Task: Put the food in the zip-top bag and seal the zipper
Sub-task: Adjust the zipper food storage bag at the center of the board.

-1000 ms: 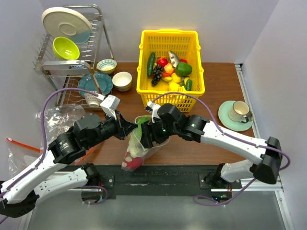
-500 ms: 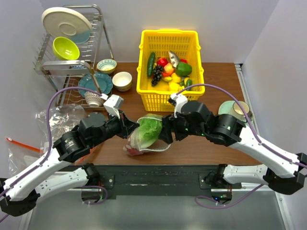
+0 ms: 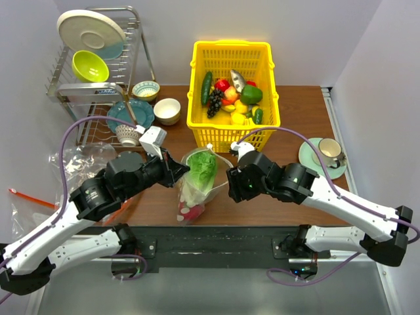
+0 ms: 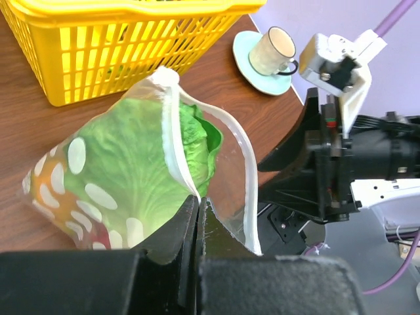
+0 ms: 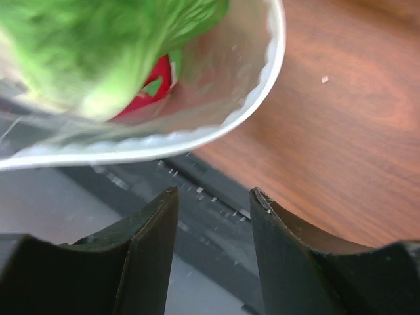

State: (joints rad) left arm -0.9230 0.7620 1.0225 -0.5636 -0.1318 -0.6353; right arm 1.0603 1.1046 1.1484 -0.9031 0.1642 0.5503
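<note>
From my left wrist view, my left gripper (image 4: 198,201) pinches the zip-top bag (image 4: 79,190) at its rim. My right wrist view shows my right gripper (image 5: 214,194) spread and empty, just beside that bag.

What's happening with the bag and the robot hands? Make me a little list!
bag: zip-top bag, held up by its mouth edge
inside: lettuce on top, pink-red piece at the bottom
zipper: open, not sealed
left gripper: shut, pinching the bag's edge
right gripper: open, holding nothing, close by the bag
behind: yellow basket with more toy food
</note>
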